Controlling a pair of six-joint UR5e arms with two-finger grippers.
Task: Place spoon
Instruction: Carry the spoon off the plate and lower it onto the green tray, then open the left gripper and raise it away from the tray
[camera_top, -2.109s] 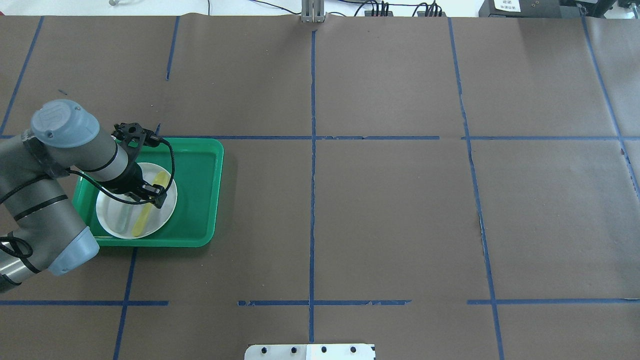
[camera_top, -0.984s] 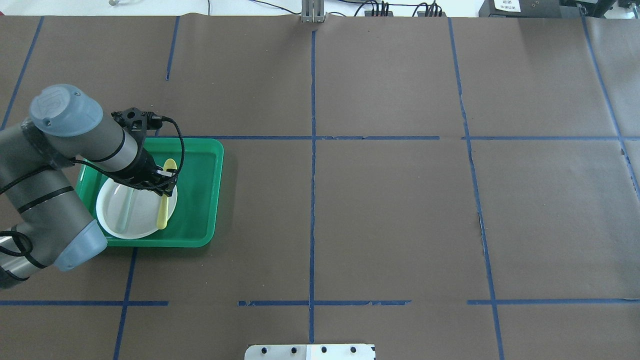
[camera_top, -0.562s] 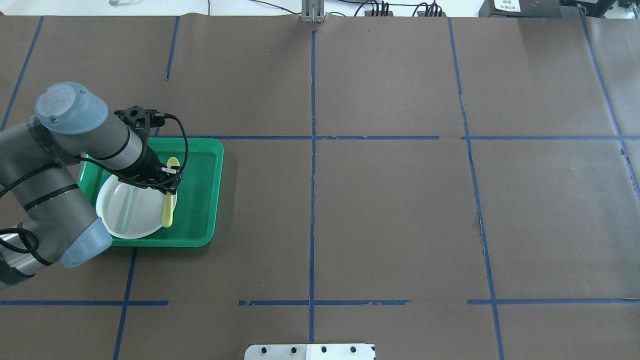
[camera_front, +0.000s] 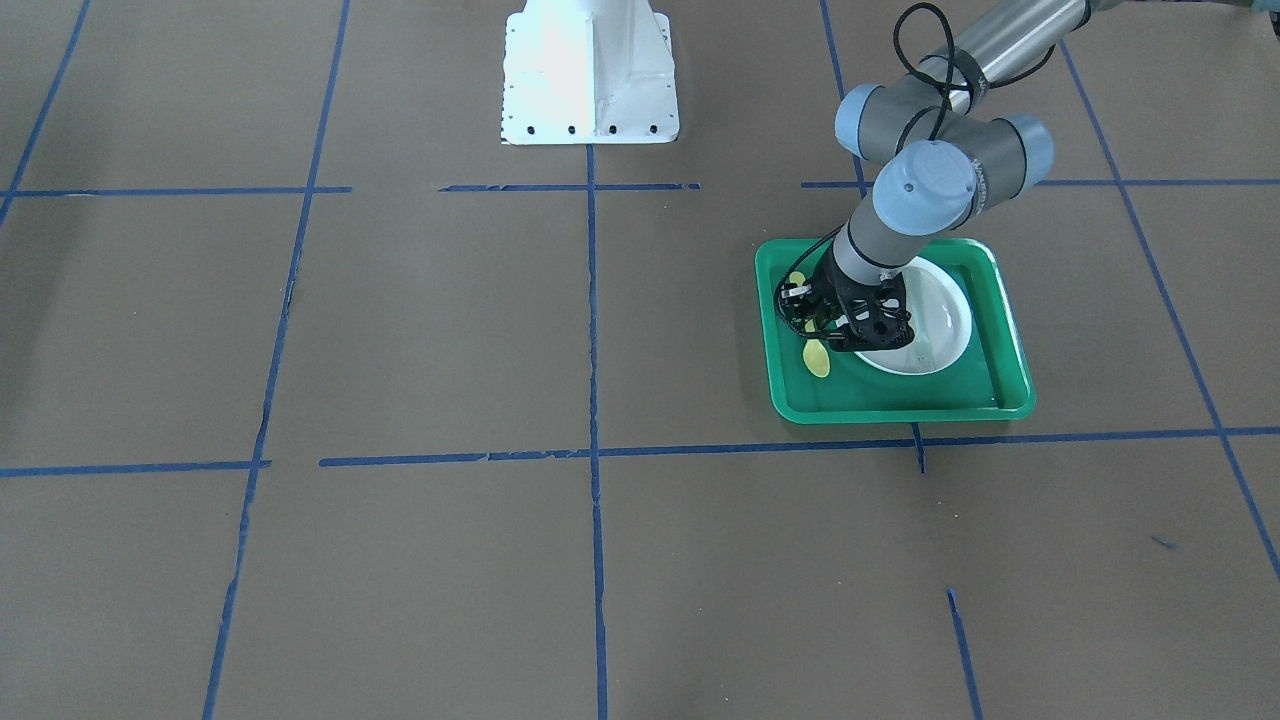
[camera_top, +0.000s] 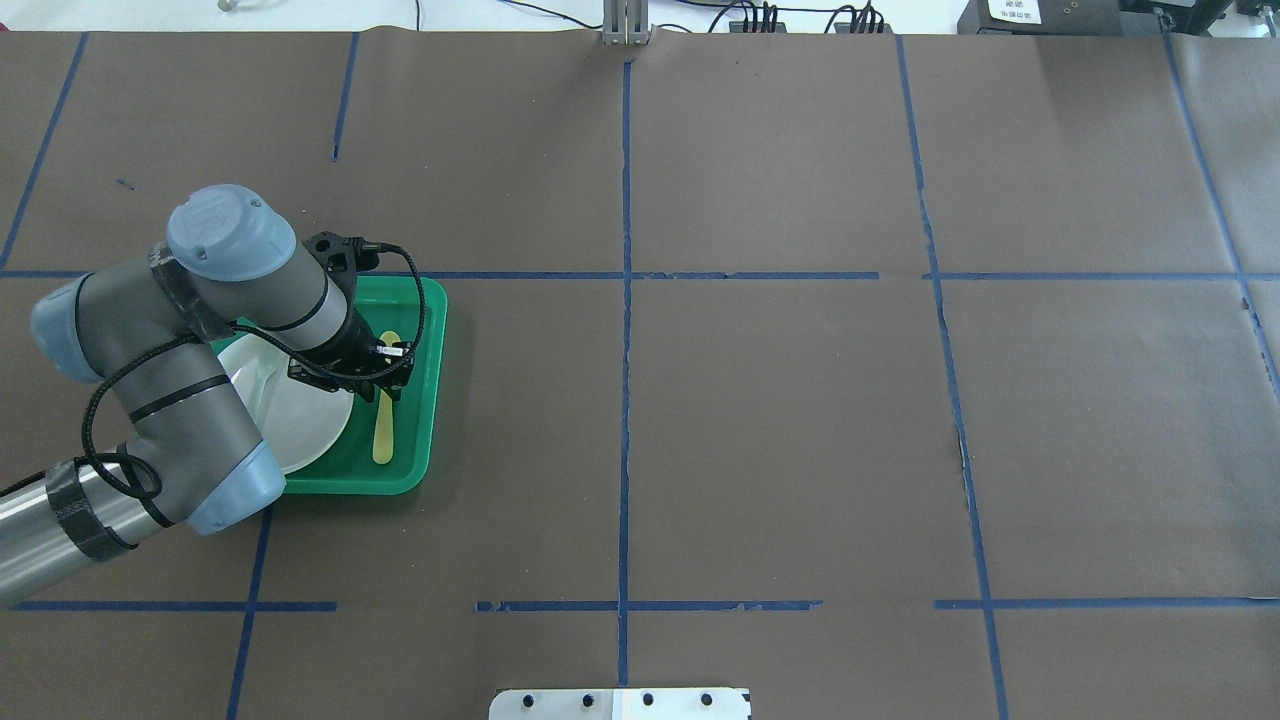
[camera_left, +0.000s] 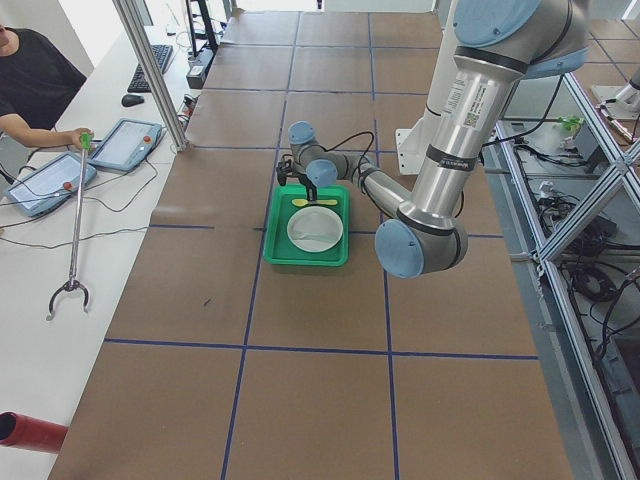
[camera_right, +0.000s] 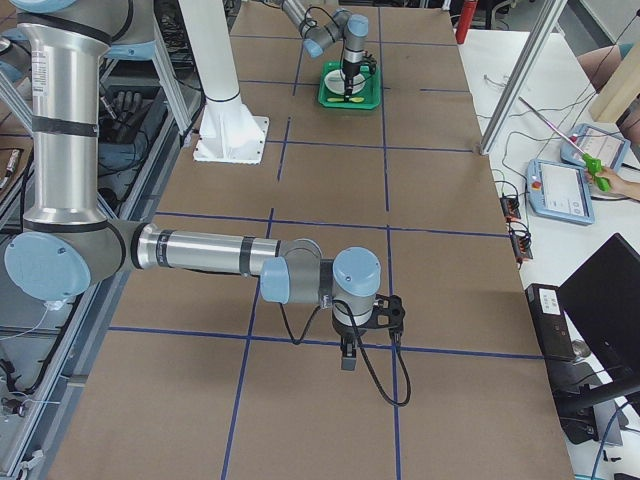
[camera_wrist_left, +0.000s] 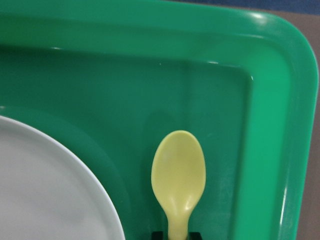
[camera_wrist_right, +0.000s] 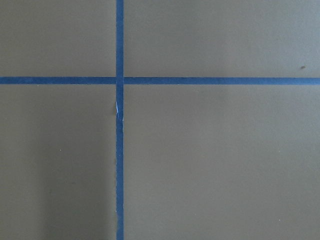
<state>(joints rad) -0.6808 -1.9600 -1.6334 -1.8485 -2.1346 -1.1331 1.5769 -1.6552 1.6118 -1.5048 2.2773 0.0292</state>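
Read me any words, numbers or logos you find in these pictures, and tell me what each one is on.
Nothing reads clearly.
white sticker on the left arm's silver tube: printed code, too small to read.
white label on the black box beyond the table: blurred.
white tag on the wrist cable: too small to read.
No print shows on the spoon, tray or plate.

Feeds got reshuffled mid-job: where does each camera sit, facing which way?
Front-facing: across the table, facing the robot; left arm, green tray.
Overhead: behind robot, looking down; left pincer releasing spoon.
Exterior left: table's left end; left arm near.
Exterior right: right end; right arm near.
Left wrist: down onto spoon, plate.
Right wrist: down onto tape.
Shared: every exterior shows the tray.
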